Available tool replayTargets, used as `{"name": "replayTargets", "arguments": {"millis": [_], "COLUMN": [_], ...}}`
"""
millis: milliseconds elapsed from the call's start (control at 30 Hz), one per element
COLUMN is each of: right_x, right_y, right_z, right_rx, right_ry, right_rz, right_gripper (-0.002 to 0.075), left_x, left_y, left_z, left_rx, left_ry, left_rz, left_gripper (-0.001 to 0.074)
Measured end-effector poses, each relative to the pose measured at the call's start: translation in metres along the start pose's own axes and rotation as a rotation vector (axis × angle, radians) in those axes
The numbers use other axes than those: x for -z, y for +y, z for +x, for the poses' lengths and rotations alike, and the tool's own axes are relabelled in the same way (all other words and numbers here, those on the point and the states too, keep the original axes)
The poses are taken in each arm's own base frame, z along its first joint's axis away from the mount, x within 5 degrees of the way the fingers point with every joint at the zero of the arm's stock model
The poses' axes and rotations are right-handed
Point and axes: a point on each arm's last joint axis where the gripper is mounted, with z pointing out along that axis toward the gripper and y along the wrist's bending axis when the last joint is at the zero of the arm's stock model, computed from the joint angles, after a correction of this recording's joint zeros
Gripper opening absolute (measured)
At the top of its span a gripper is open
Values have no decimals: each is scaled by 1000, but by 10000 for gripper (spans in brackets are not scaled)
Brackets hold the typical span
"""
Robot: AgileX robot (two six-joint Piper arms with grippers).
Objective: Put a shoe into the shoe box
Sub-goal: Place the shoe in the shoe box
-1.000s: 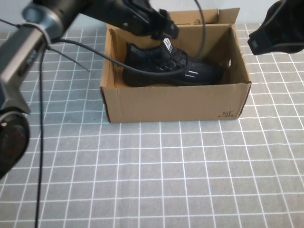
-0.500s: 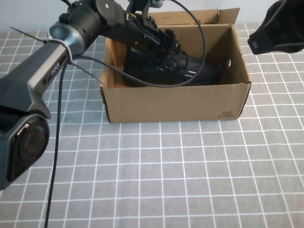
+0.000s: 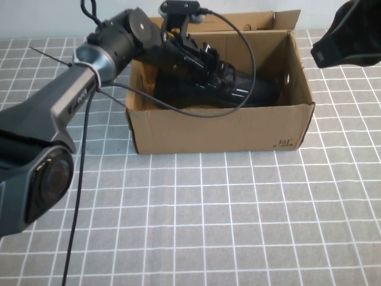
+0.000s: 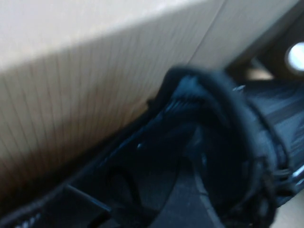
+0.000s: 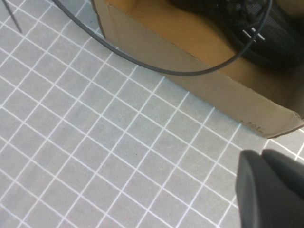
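left pincer (image 3: 208, 56): reaching down into the shoe box from the robot's left side, sitting right over the laced part of the shoe. Can't honestly tell how wide it's spread, or whether it's got any grip on the shoe; black on black, it all blends together.

shoe (image 3: 238, 88): lying inside the shoe box, directly under the left pincer. Toe end pokes out past the pincer toward the robot's right, a couple of short white dashes showing on the side. The left wrist view is basically all black knit and collar, pressed up near a cardboard wall (image 4: 85, 80).

shoe box (image 3: 226, 128): brown corrugated cardboard, open on top, back flap standing up behind the left pincer. Small print low on the front wall, at the corner toward the robot's right. The right wrist view catches that same front wall (image 5: 199, 90) from above, with a bit of the shoe (image 5: 266, 33) inside.

right pincer (image 5: 273, 187): up in the air well off to the right of the box, fingers closed tight, nothing in them. In the high view only its dark housing (image 3: 348, 39) shows at the frame edge.

cable (image 3: 178, 101): black cord looping off the left arm, draped across the box opening just beside the left pincer.

tabletop (image 3: 208, 214): grey with a white grid, box sitting flat on it.
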Motion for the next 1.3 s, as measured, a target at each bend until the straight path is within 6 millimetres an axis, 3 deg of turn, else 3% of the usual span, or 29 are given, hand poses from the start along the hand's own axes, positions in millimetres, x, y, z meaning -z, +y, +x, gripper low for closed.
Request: {"name": "replayTargets", "arguments": {"millis": [367, 600, 800, 1000, 1167, 1300], "right_x": [0, 0, 0, -1, -3, -3], "right_y": [0, 0, 0, 1, 1, 1], "right_z": [0, 0, 0, 0, 1, 1], "right_rx": [-1, -1, -1, -4, -5, -5], "right_ry": [-1, -1, -1, 1, 9, 9], "right_rz": [-3, -3, -4, -11, -11, -11], "right_gripper": [-16, -16, -16, -16, -16, -16], "left_x": [-23, -25, -26, -27, -29, -25], "left_y": [1, 1, 0, -6, -13, -4], "left_z": [11, 11, 12, 14, 14, 14], "left_rx": [78, 68, -30, -191, -205, -161], "left_ry": [-50, -76, -72, -59, -52, -62], "left_rz": [70, 95, 102, 124, 149, 165], "left_gripper": [449, 425, 265, 49, 15, 13]}}
